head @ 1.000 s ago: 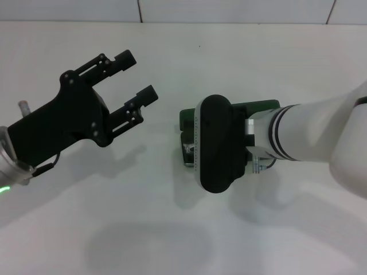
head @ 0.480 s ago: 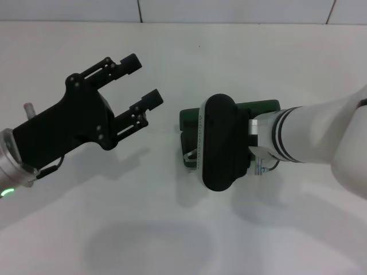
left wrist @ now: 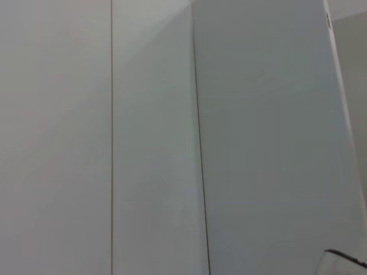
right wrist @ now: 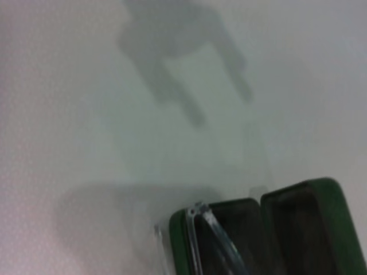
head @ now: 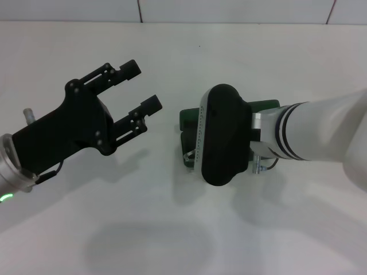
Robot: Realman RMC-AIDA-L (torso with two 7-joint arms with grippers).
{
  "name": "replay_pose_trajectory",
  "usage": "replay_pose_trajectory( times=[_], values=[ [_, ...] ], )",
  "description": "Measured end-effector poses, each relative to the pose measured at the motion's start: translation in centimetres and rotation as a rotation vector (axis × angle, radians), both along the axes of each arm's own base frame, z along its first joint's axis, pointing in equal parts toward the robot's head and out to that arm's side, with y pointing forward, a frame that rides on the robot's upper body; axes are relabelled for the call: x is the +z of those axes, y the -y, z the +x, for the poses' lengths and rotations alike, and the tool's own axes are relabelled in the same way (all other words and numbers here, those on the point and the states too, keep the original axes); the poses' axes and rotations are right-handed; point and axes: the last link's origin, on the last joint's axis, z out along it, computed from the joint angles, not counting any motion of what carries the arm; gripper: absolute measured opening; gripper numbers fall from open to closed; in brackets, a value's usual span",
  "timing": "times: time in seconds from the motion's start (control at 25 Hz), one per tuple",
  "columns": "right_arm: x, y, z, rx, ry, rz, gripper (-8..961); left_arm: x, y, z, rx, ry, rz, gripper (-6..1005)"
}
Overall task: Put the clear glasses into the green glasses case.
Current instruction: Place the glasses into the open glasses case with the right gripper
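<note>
The green glasses case (head: 187, 118) lies open at the table's middle, mostly covered by my right arm's black wrist housing (head: 221, 134), which hangs directly above it. In the right wrist view the case (right wrist: 321, 229) shows two dark-lined halves. The clear glasses (right wrist: 207, 235) rest in one half, and one end reaches the rim. A clear tip of the glasses (head: 187, 154) sticks out at the case's near left corner. My left gripper (head: 143, 85) is open and holds nothing, a short way left of the case.
The white table (head: 172, 229) runs back to a tiled wall (head: 229, 10). The left wrist view holds only pale wall panels (left wrist: 149, 137). The left arm's shadow falls on the table beside the case.
The right wrist housing has lifted and shifted slightly away from the case's near edge. The left gripper has barely moved.
</note>
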Motion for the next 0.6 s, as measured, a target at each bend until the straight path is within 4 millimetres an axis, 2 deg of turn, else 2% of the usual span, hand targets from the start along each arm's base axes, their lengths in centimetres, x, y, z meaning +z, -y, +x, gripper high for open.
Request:
replay_pose_trajectory(
  times=[0.6],
  values=[
    [0.2, 1.9, -2.1, 0.025, -0.085, -0.072, 328, 0.3, 0.4, -0.5, 0.013, -0.003, 0.007, 649]
  ],
)
